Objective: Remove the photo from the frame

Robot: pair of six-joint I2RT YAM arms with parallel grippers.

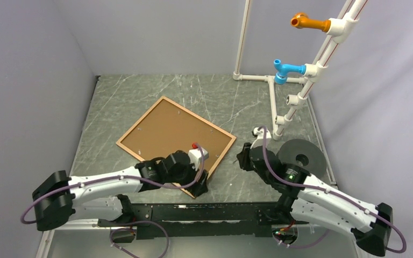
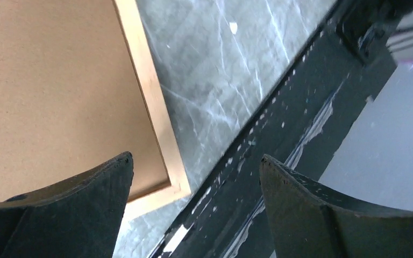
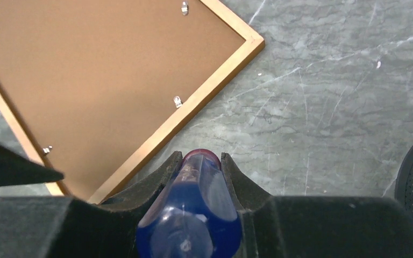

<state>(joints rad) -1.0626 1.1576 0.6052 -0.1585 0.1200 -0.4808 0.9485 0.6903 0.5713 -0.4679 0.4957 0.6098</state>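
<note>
Two tools are over the worktop [image 1: 140, 91]; the frame [image 1: 199, 117] lies face down near the middle, turned cornerwise; the photo [image 1: 166, 131] sits inside it, only its light-brown back showing, with small metal clips [image 3: 178, 101] along its edges; the left tool [image 2: 194, 158] hangs above the frame's near corner, fingers spread wide, nothing between them; the right tool [image 3: 200, 156] hovers just right of the frame, clear of it, pinched onto a blue see-through cylinder [image 3: 191, 215]; a dark disc [image 1: 301, 156] lies beside that arm.
</note>
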